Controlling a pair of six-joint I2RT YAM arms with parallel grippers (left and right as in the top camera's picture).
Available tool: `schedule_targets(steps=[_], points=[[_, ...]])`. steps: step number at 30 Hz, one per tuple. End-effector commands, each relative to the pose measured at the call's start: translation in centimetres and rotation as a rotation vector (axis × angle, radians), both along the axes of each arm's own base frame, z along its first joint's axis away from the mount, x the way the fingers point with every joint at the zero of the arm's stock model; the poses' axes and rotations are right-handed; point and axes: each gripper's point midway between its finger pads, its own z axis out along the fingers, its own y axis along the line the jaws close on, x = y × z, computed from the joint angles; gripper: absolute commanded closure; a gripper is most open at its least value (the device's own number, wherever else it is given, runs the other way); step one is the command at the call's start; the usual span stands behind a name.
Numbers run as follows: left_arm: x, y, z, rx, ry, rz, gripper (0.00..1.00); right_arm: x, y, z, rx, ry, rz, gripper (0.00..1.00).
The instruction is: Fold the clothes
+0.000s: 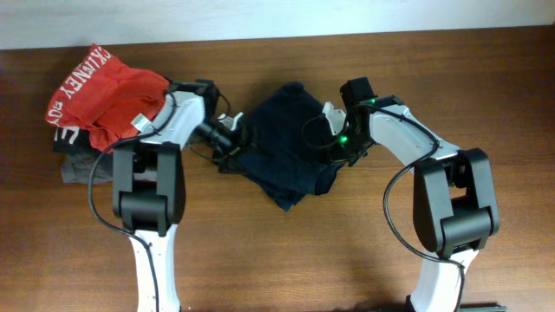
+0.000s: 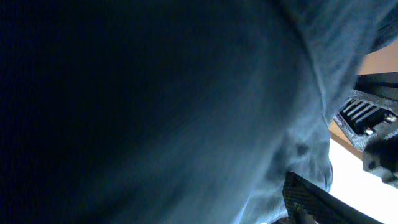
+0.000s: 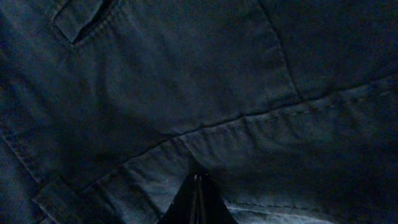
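The navy-blue garment (image 1: 286,143) lies bunched in the middle of the table. My left gripper (image 1: 227,139) is at its left edge. In the left wrist view the navy cloth (image 2: 155,106) fills the frame, and only one finger (image 2: 311,199) shows, far off to the right, so the jaws look open with cloth draped over them. My right gripper (image 1: 334,132) is at the garment's right edge. In the right wrist view its fingers (image 3: 198,183) are pressed together on a seamed fold of the navy cloth (image 3: 186,81).
A red garment with white lettering (image 1: 104,91) lies at the back left on a grey folded garment (image 1: 82,165). The wooden table (image 1: 286,251) runs to a pale back edge.
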Motion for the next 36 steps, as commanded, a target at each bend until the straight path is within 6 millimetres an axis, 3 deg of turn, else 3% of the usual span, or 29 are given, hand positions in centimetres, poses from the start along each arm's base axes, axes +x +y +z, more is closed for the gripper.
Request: schedule_targets(steps=[1,5,8,11,16,17,19,22,23,26,33,36], points=[[-1.0,-2.1,0.4,-0.020,0.071,0.027,0.08,-0.2,0.3,-0.4,0.003,0.017,-0.002,0.96],[-1.5,-3.1,0.0,0.006,0.063,0.003,0.07,-0.2,0.3,-0.4,0.003,0.017,-0.001,0.96],[-0.8,-1.8,-0.7,0.073,0.026,0.004,0.07,-0.2,0.3,-0.4,0.003,0.018,-0.001,0.96],[0.2,-0.2,0.3,0.073,-0.002,0.041,0.07,-0.3,0.3,-0.4,0.002,0.021,-0.001,0.96],[1.5,4.6,5.4,0.092,-0.109,0.117,0.08,-0.4,0.3,-0.4,0.002,0.026,-0.002,0.96],[1.4,7.4,7.7,0.156,-0.149,0.160,0.08,-0.5,0.3,-0.4,0.001,0.028,-0.003,0.96],[1.0,9.7,10.2,0.194,-0.190,0.206,0.07,-0.5,0.3,-0.4,0.001,0.032,-0.008,0.96],[-0.2,11.6,13.5,0.222,-0.244,0.261,0.07,-0.6,0.2,-0.4,0.000,0.034,-0.008,0.96],[-1.3,11.7,14.8,0.240,-0.265,0.288,0.02,-0.7,0.2,-0.4,-0.001,0.040,-0.009,0.96],[-2.6,10.8,13.9,0.266,-0.239,0.350,0.01,-0.9,0.2,-0.4,-0.003,0.047,-0.009,0.96],[-4.6,3.9,5.2,0.145,-0.077,0.458,0.01,-0.9,0.1,-0.4,-0.003,0.050,-0.009,0.96],[-4.7,2.8,2.8,0.116,-0.020,0.561,0.01,-0.9,0.2,-0.4,-0.003,0.050,-0.009,0.96]])
